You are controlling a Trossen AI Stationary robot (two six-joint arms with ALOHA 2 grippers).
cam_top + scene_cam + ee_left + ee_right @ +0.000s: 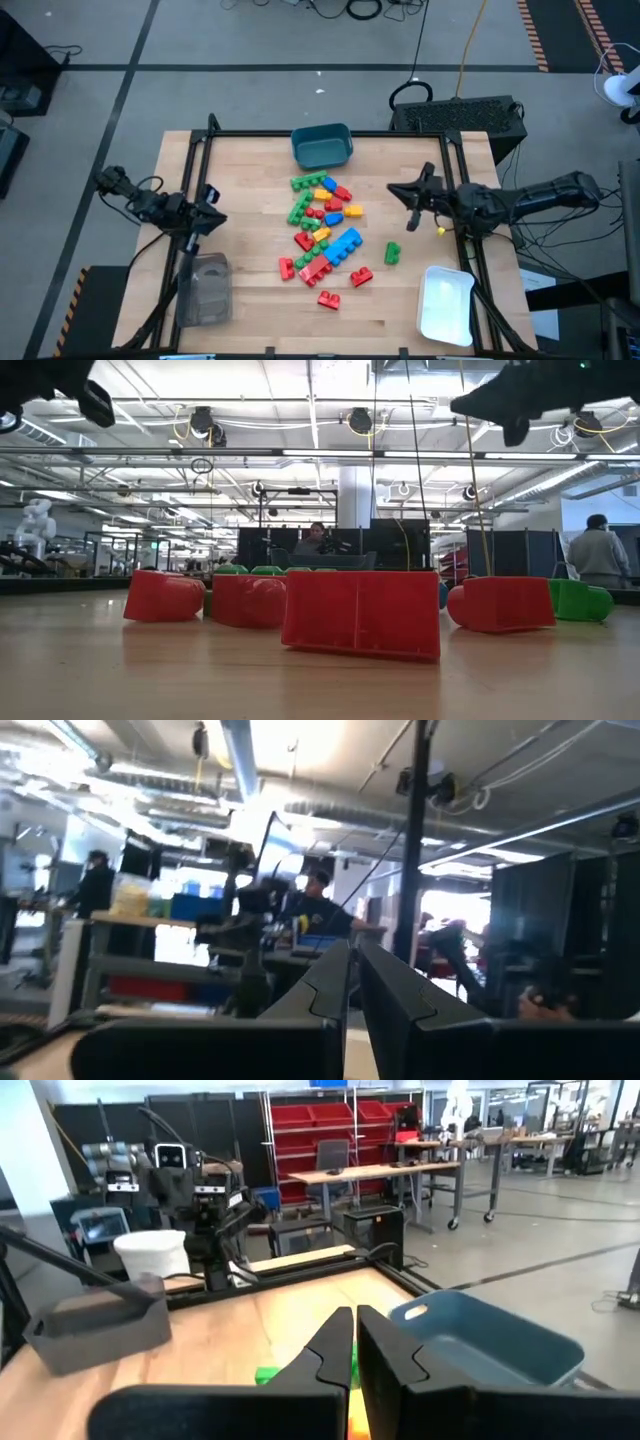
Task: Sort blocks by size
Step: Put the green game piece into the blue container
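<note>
You are at the very start of the sort as things lie: the blocks (325, 228) sit in one mixed heap at the middle of the table (250, 300), reds, greens, blues and yellows jumbled together, with one green block (392, 252) lying alone just right of the heap and a few red ones strayed to its near side. Nothing sits in the white tray (445, 305) at the near right, the teal bin (322, 146) at the far edge, or the grey container (205, 290) at the near left, as far as you can see from above. Your left gripper (212, 218) waits at the left side with its fingers pressed together, and your right gripper (400, 190) hangs to the right of the heap, fingers likewise together and holding nothing. Both are raised well clear of the blocks. Your next move probably calls for spreading one pair of fingers, choosing a block at the heap's edge, and lowering over it.
</note>
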